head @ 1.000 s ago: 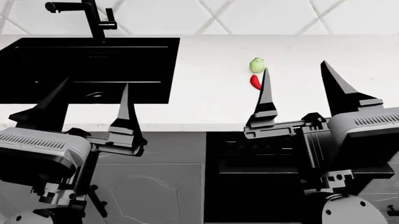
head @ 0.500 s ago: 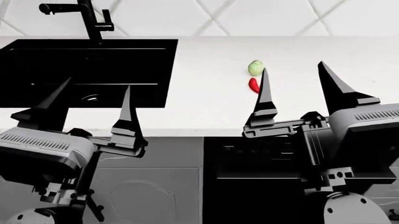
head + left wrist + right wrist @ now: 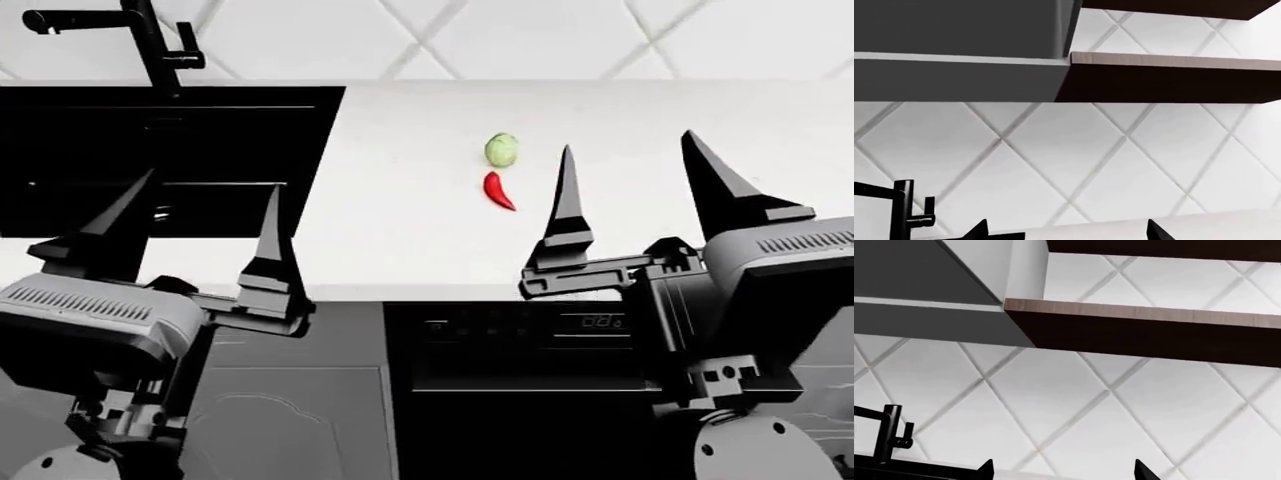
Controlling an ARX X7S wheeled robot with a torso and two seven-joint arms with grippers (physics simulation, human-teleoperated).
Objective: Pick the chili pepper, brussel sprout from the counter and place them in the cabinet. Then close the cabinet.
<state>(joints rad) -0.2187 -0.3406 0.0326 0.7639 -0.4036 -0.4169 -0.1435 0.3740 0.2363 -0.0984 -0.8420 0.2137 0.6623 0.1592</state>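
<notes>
- Pepper and sprout both lie on the white counter [image 3: 400, 240], to the right of the black sink [image 3: 160, 160]. The brussel sprout [image 3: 502, 150] sits farther back, and the chili pepper [image 3: 499, 191] lies just in front of it, close but apart, with its tip pointing near and right.
- Your left pincer [image 3: 200, 215] and right pincer [image 3: 634, 190] are both spread wide and empty, held up at the near counter edge with the tips pointing away from you.
- Expect the chili pepper to be light, glossy and slippery. You should do best pinching it across the thicker middle of its curve, not the tapering tip.
- The brussel sprout looks light and round, so it may roll. Close on its widest part, squarely from both sides.
- Compared with half a second ago, the whole view has slid: sink, tap [image 3: 147, 45], sprout and pepper all sit farther left in the head view, and the pepper is now clear of your right pincer's left finger [image 3: 566, 215] instead of tucked beside it.
- The wrist views show mostly tiled wall and shelves [image 3: 1141, 330], so you cannot yet judge the cabinet.
</notes>
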